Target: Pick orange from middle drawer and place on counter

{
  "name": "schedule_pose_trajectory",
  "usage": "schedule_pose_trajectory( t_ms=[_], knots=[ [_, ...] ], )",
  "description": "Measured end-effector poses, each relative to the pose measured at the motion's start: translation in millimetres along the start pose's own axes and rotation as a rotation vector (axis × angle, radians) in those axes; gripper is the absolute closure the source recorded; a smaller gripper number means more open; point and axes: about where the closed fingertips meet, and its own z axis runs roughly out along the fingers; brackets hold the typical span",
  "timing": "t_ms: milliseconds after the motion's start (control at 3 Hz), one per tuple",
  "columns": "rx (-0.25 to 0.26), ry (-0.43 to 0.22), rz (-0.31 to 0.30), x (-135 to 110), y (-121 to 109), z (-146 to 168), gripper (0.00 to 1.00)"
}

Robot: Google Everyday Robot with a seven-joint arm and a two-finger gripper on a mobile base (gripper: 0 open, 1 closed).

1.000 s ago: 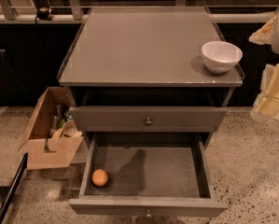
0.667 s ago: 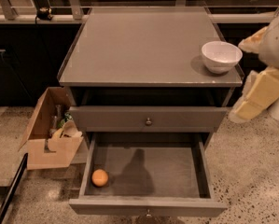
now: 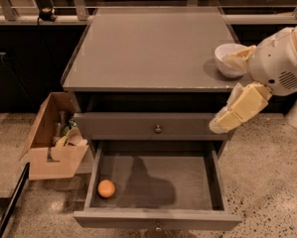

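Cream-padded hand [image 3: 223, 94] has swung in from the far-right edge over the last second. It now hangs in front of the cabinet's right side, level with the closed upper drawer front [image 3: 138, 125]. One pad overlaps the white bowl [image 3: 223, 66] in view, the other sits lower by the cabinet's right corner. Hand is released and empty, the pads standing well apart with nothing between them. Nothing else has moved. The orange [image 3: 106, 188] is in the same spot, in the near-left corner of the open middle drawer [image 3: 187, 182], resting on the drawer bottom just beside the left wall and close to the front wall. The drawer is still pulled fully out. The grey surface [image 3: 153, 48] on top holds only the bowl, at its right edge. My read is that this is the approach phase, with the reach started and no grasp yet. The orange is well apart from the hand, lower, nearer and across the whole drawer to the left. The next move needs a long diagonal drop down-left into the drawer. The corner is tight, so wall clearance for the pads looks like the main risk, and the round fruit could roll if nudged. There is plenty of bare surface left of the bowl for the place. The cardboard box [image 3: 53, 157] on the floor to the left is out of the path.
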Motion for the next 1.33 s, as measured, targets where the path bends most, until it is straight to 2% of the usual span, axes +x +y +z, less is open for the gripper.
schedule_pose_trajectory(
  t_ms=[333, 667, 1000, 1333],
  knots=[
    [-0.001, -0.002, 0.0, -1, 0, 0, 0.0],
    [-0.026, -0.042, -0.014, -1, 12, 13, 0.0],
    [-0.045, -0.083, 0.015, 7, 25, 47, 0.0],
    [-0.038, -0.086, 0.055, 17, 34, 94, 0.0]
  ],
)
